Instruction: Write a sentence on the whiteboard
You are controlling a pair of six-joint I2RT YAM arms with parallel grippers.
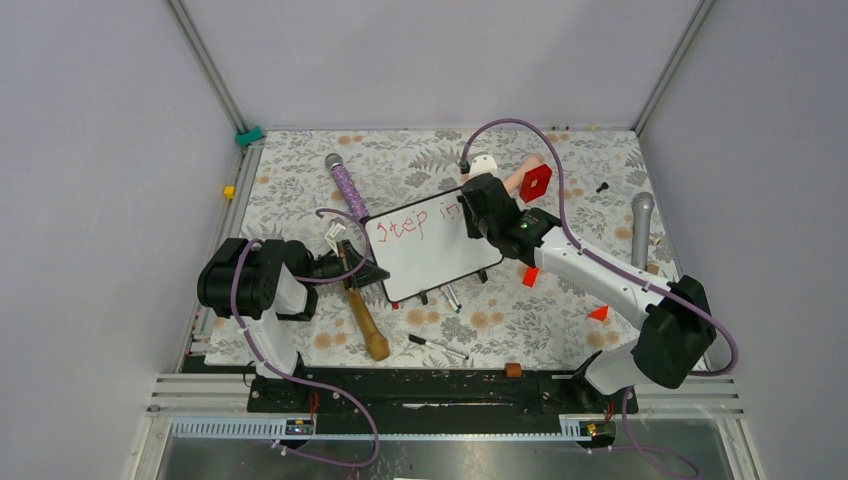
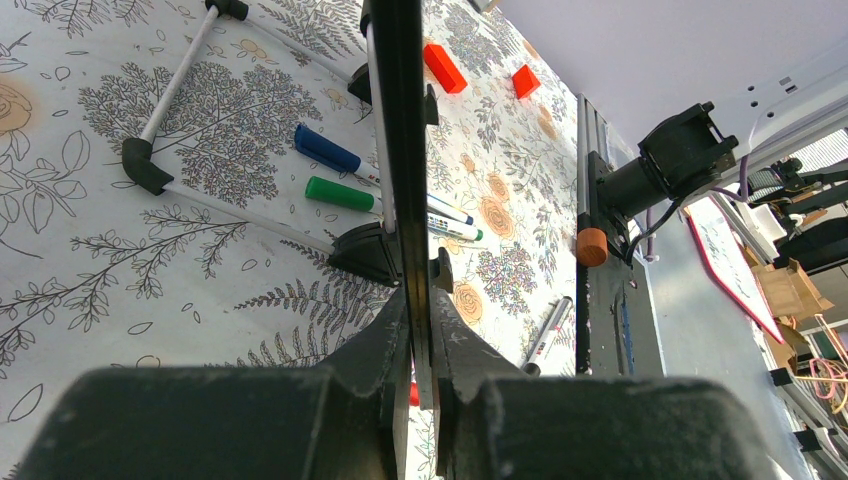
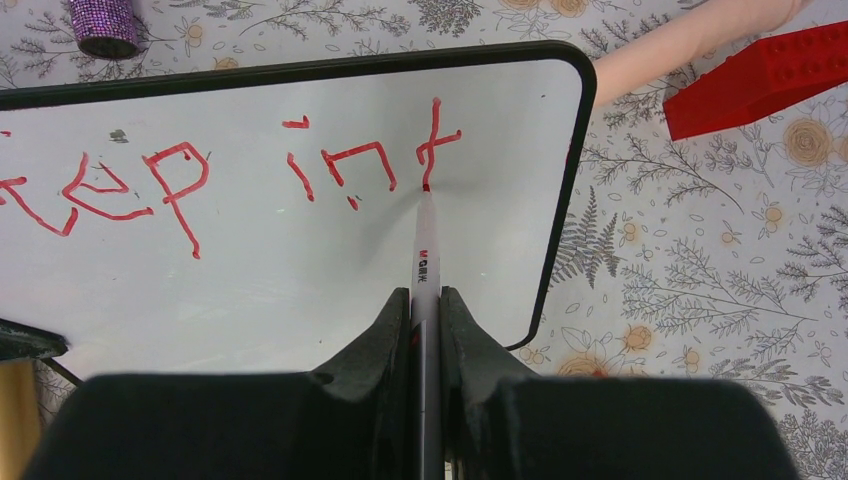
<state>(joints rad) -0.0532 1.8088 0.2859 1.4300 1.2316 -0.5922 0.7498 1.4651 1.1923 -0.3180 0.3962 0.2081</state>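
The whiteboard [image 1: 440, 262] stands tilted on its feet mid-table. On it the sentence [image 1: 412, 222] reads "step int" in red; the right wrist view shows its last letters [image 3: 434, 130]. My right gripper [image 3: 427, 300] is shut on a grey marker [image 3: 425, 265], whose red tip touches the board [image 3: 250, 280] at the foot of the last "t". My left gripper [image 2: 420, 330] is shut on the board's black edge [image 2: 398, 120], seen edge-on. From above, it [image 1: 365, 272] sits at the board's left side and the right gripper [image 1: 478, 222] at the top right.
A blue marker [image 2: 327, 149] and a green marker [image 2: 340, 193] lie under the board. Around it lie a purple microphone [image 1: 346, 185], a gold-brown microphone [image 1: 366, 325], a black pen [image 1: 437, 346], a red block [image 1: 536, 183] and a grey microphone [image 1: 641, 230].
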